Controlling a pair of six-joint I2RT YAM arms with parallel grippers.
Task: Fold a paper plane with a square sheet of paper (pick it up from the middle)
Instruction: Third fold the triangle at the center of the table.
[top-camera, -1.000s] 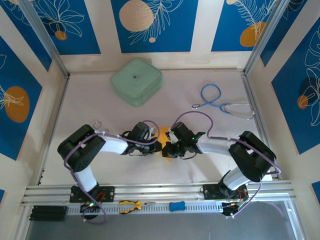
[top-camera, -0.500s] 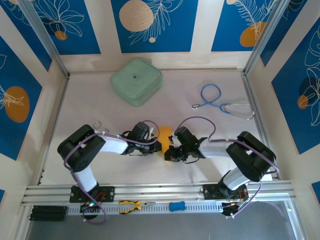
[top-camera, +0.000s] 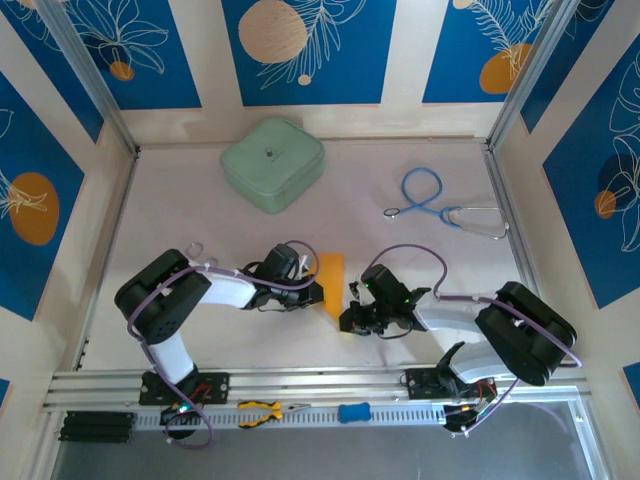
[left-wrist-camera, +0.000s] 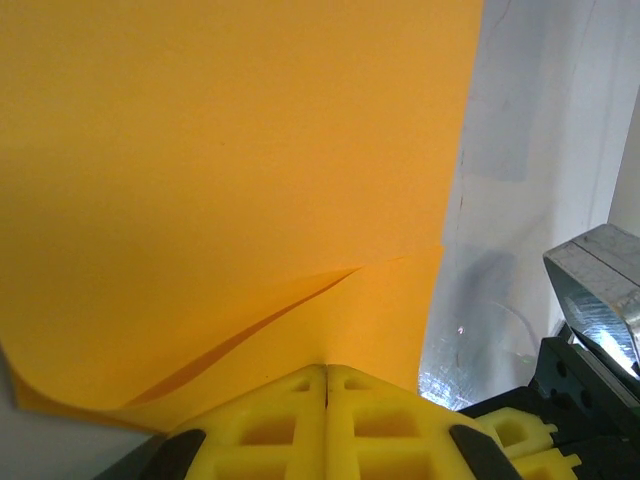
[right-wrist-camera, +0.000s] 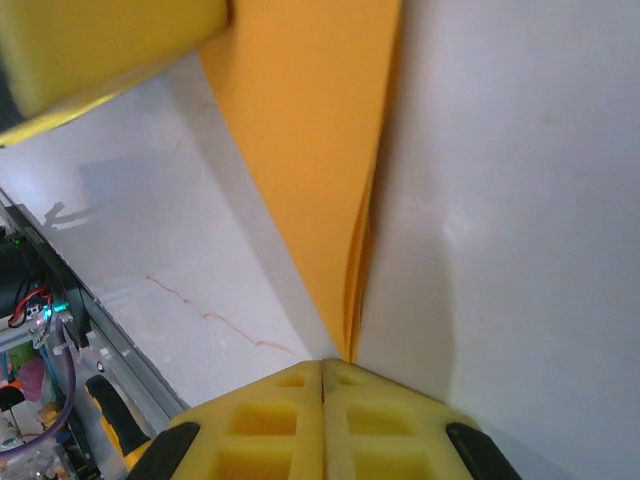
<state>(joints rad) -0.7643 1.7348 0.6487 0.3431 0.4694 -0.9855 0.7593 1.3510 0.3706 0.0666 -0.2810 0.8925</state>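
Tapering toward 6 o'clock, the sheet of paper (top-camera: 330, 275) showed as a narrow, folded orange strip a little to the 6 o'clock side of the worktop's (top-camera: 200, 230) middle. Its layered edges ran down to a point.

At the strip's 9 o'clock edge the left gripper (top-camera: 320, 292) was clamped on the paper. In the left wrist view its yellow fingers (left-wrist-camera: 270, 430) were pressed together, with a shallow crease rising from them.

At the pointed 6 o'clock end the right gripper (top-camera: 347, 318) had its fingers together on the tip, the stacked layers meeting the seam between them.

A mint-green case (top-camera: 273, 163) sat well apart toward 11 o'clock. A blue stethoscope (top-camera: 435, 200) lay toward 2 o'clock. Yellow-handled pliers (top-camera: 262, 410) rested on the rail toward 7 o'clock.
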